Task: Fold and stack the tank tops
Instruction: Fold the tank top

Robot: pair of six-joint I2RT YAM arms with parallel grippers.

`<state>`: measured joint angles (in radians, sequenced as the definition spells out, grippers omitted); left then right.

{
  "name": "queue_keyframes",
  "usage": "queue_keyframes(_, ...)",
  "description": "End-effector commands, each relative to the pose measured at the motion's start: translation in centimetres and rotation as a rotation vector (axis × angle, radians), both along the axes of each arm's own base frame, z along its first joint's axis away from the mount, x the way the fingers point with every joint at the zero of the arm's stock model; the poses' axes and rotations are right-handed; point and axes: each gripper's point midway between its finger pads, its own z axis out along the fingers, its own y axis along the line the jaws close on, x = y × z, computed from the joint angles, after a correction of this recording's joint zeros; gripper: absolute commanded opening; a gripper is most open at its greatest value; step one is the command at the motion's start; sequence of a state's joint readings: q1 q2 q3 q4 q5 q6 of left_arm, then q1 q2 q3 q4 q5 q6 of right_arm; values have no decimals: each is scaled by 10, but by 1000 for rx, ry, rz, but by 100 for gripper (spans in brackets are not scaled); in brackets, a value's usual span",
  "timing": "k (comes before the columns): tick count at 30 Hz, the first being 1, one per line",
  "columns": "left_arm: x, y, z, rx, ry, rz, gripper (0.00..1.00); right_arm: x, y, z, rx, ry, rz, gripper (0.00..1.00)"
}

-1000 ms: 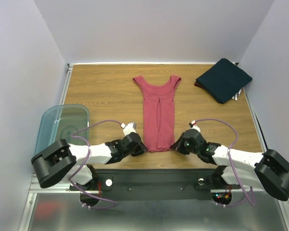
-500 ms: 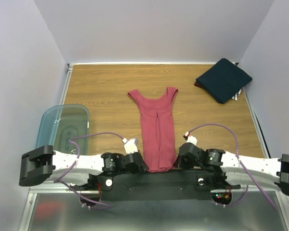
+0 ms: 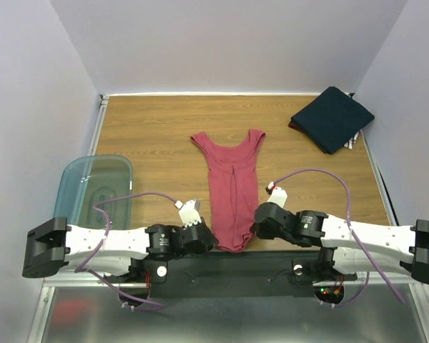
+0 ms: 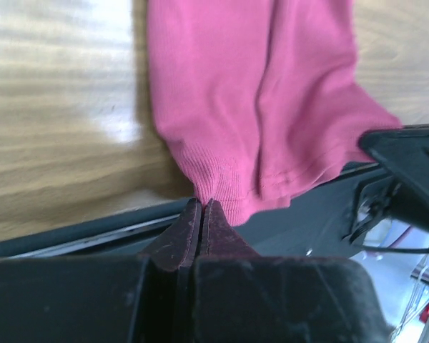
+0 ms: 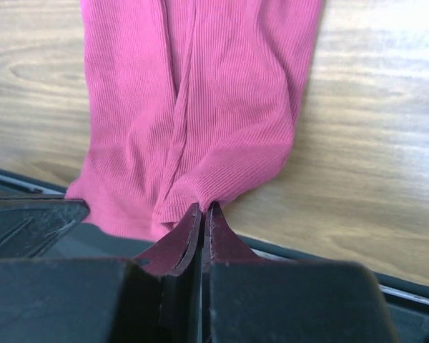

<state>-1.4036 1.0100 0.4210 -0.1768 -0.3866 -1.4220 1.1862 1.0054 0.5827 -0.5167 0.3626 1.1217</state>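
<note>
Pale walls box in a wooden table. From above, the red tank top lies lengthwise at centre, with the folded navy tank top at upper right and a teal bin at left. The wrist views show the left gripper and right gripper each pinched tight on a hem corner, the hem overhanging the table's near edge.

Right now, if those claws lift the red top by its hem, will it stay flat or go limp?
Probably limp: the red tank top bunches into folds where the left claw and right claw pinch its hem. Thin ribbed cloth, so likely light. Pushed, it would probably wrinkle on the table, not roll.
</note>
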Motion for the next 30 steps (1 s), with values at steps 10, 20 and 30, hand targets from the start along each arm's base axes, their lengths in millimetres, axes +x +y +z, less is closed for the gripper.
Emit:
queue_keyframes(10, 79, 8, 53, -22, -204, 112, 0, 41, 5, 36, -67, -181, -72, 0)
queue_keyframes(20, 132, 2, 77, 39, -297, 135, 0, 92, -2, 63, -156, -286, -138, 0)
queue_keyframes(30, 203, 3, 92, 85, -346, 170, 0, 163, -11, 90, -171, -361, -181, 0)
